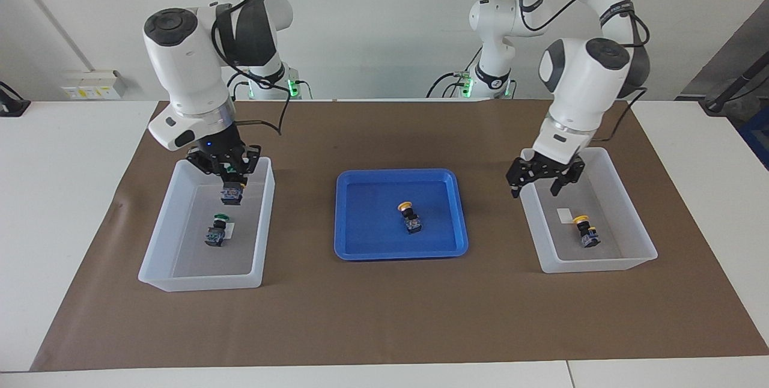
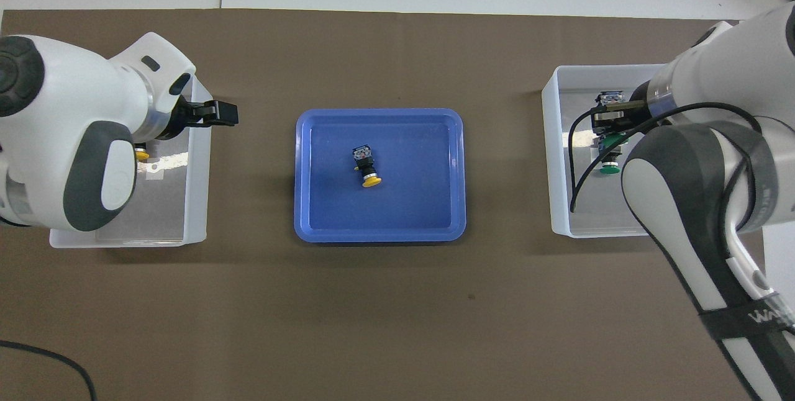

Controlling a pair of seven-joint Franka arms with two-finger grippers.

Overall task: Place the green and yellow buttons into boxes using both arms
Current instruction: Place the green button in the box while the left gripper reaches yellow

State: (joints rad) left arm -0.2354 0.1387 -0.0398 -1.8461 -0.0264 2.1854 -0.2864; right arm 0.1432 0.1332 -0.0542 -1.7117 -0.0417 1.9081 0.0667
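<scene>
My right gripper (image 1: 231, 179) is shut on a green button (image 1: 231, 194) and holds it in the air over the box (image 1: 201, 280) at the right arm's end; in the overhead view the right gripper (image 2: 612, 117) shows over that box (image 2: 559, 227). A second green button (image 1: 217, 230) lies on that box's floor. My left gripper (image 1: 535, 191) hangs open and empty over the tray-side wall of the other box (image 1: 595, 262). A yellow button (image 1: 583, 229) lies in that box. Another yellow button (image 1: 410, 218) lies in the blue tray (image 1: 360, 250).
The blue tray (image 2: 317, 227) sits mid-table between the two boxes, on a brown mat (image 1: 384, 316). A small white label (image 1: 565, 215) lies on the floor of the box at the left arm's end. White table shows around the mat.
</scene>
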